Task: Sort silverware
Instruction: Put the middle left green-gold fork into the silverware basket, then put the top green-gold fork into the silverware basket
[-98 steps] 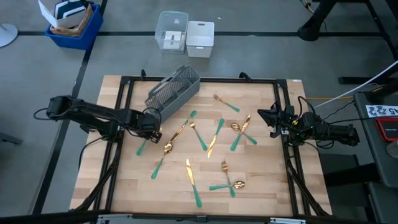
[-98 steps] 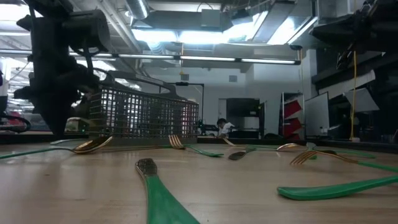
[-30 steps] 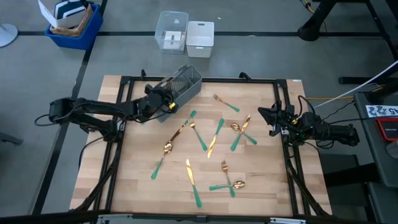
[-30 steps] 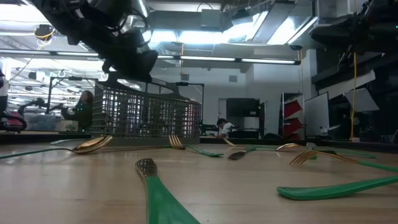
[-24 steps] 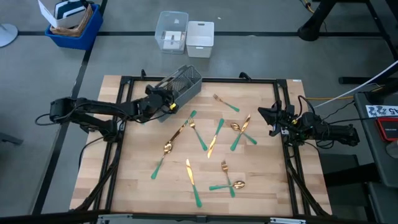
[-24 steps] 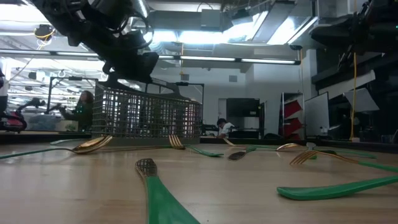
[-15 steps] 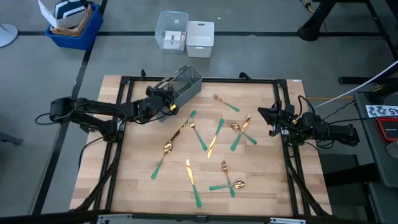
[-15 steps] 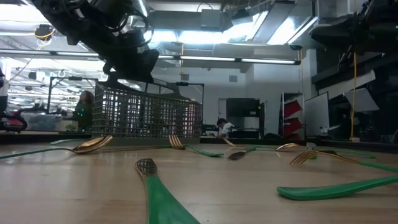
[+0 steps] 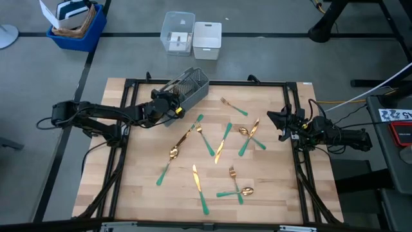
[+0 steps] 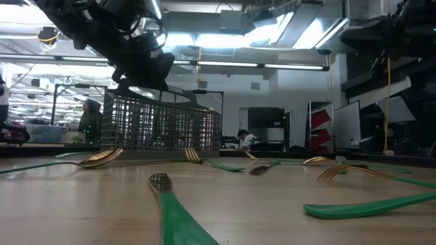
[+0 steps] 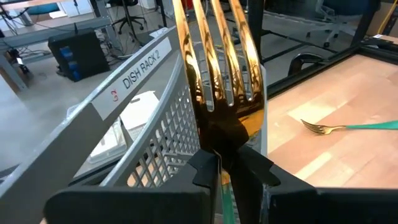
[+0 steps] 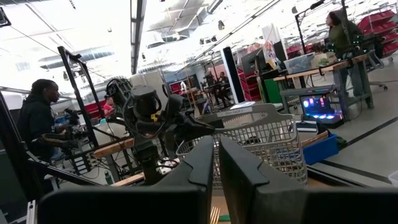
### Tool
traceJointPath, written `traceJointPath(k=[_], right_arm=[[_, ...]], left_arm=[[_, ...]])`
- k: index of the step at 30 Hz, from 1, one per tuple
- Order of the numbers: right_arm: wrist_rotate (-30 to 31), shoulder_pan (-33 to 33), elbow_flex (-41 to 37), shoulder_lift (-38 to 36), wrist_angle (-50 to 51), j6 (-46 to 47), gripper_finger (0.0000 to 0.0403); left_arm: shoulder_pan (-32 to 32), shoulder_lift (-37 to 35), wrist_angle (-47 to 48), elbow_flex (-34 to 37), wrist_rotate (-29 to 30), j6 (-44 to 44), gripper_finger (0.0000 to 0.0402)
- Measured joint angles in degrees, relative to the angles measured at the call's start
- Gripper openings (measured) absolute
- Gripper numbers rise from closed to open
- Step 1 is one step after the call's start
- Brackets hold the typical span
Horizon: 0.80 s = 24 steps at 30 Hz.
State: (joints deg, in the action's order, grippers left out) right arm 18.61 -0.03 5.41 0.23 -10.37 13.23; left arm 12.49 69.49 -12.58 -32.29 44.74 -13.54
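A grey mesh caddy (image 9: 185, 88) stands at the table's far left, also seen in the low view (image 10: 160, 124) and the left wrist view (image 11: 143, 124). My left gripper (image 9: 172, 108) hovers at the caddy's near end, shut on a gold-headed fork (image 11: 217, 74). Several more pieces of silverware with teal handles lie flat across the middle of the table, among them a knife (image 9: 223, 142), a spoon (image 9: 172, 153) and a fork (image 9: 233, 107). My right gripper (image 9: 281, 122) waits shut at the right edge, its fingers (image 12: 216, 158) together with nothing between them. My left gripper pinches the fork between its two fingers at the neck (image 11: 222, 142), where the gold head meets the teal handle. The fork stands across the fingers: the tines point up above them, and the handle hangs down below them. It is lifted clear of the table.
Black frame rails (image 9: 131, 109) run along the table's sides. Beyond the far edge stand a clear tub (image 9: 178, 32), a white box (image 9: 207, 40) and a blue bin (image 9: 77, 26). People are in the room behind (image 12: 37, 118).
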Motion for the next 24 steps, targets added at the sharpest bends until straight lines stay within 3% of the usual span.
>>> traceJointPath(k=[3,12,24], right_arm=[[0.0,0.0,0.0,0.0,0.0,0.0,0.0033],[0.0,0.0,0.0,0.0,-0.2,0.0,0.0033],[4.2,0.0,7.2,3.6,0.3,-0.2,0.0033]], left_arm=[[0.1,0.0,0.0,0.0,0.0,-0.6,0.0039],[-0.7,-0.2,0.0,0.0,0.0,-2.3,0.0122],[-4.8,-10.9,0.1,0.0,-0.1,-3.2,0.0131]])
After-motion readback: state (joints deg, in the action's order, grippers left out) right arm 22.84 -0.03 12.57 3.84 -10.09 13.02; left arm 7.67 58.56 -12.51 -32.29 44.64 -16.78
